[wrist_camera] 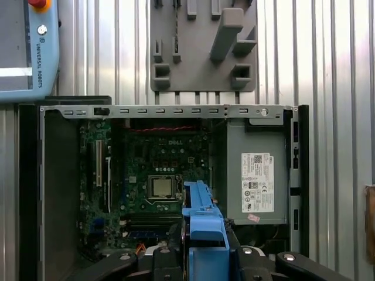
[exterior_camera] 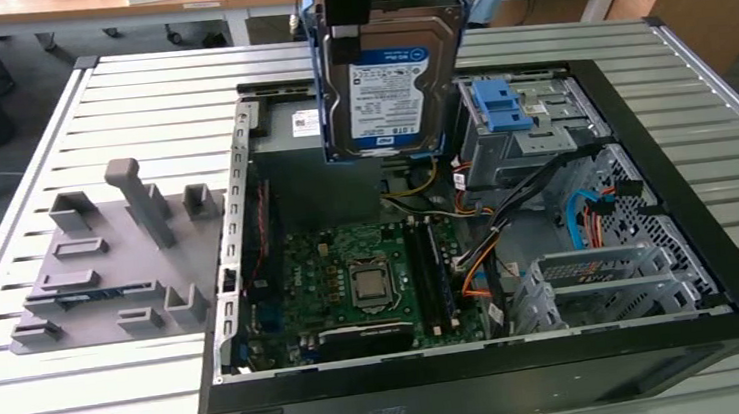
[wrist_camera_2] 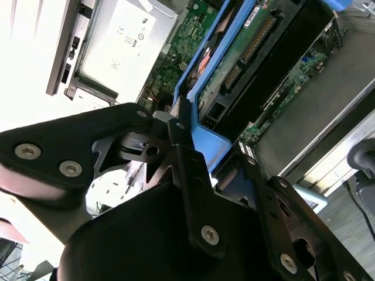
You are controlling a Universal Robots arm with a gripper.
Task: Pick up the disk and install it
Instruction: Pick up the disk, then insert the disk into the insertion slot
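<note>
The disk [exterior_camera: 393, 89] hangs upright above the far side of the open computer case [exterior_camera: 693, 229], its white-and-blue label facing the exterior view. A blue plastic bracket [exterior_camera: 327, 90] frames it. My gripper [exterior_camera: 350, 18] comes down from above and is shut on the bracket's upper edge. In the second wrist view the black fingers [wrist_camera_2: 181, 146] clamp the blue bracket [wrist_camera_2: 202, 126], and the disk's green circuit-board side [wrist_camera_2: 252, 41] runs away from them. In the first wrist view the blue tab [wrist_camera: 205, 225] sticks out between the gripper's black links, over the motherboard [wrist_camera: 155, 170].
Inside the case are a grey cage with blue clips [exterior_camera: 512, 109], a second metal cage [exterior_camera: 611, 281], cables [exterior_camera: 480, 247] and the power-supply box with a white sticker [wrist_camera: 258, 181]. A grey fixture block [exterior_camera: 114, 269] lies on the slatted table [exterior_camera: 38, 397] at the exterior view's left.
</note>
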